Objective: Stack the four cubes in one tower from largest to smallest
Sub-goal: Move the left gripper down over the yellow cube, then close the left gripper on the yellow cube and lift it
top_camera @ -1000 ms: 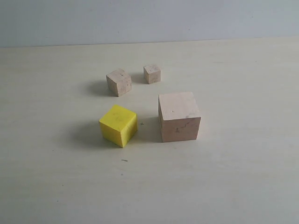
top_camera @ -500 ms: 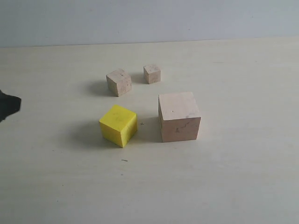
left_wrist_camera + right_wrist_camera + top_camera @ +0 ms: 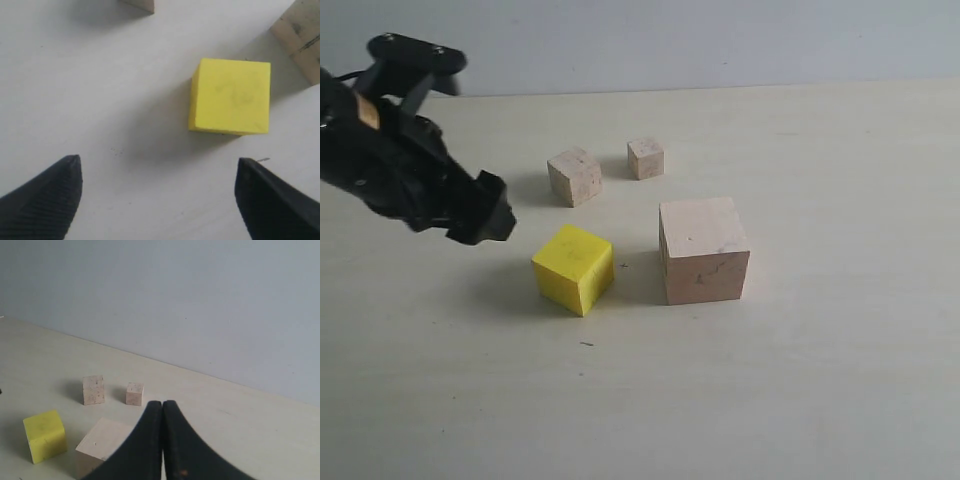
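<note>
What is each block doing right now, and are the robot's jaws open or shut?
Large pale cube: on the table, nothing on top.
Yellow cube: on the table, not gripped.
Small wooden cube: on the table, unstacked.
Tiniest cube: on the table, unstacked.
Left gripper: jaws open, empty.
Right gripper: jaws shut, empty.

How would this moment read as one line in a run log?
stacking: not started | left pincer: open, near yellow cube | right pincer: shut, empty | big cube, small cube, tiny cube: apart on table
</note>
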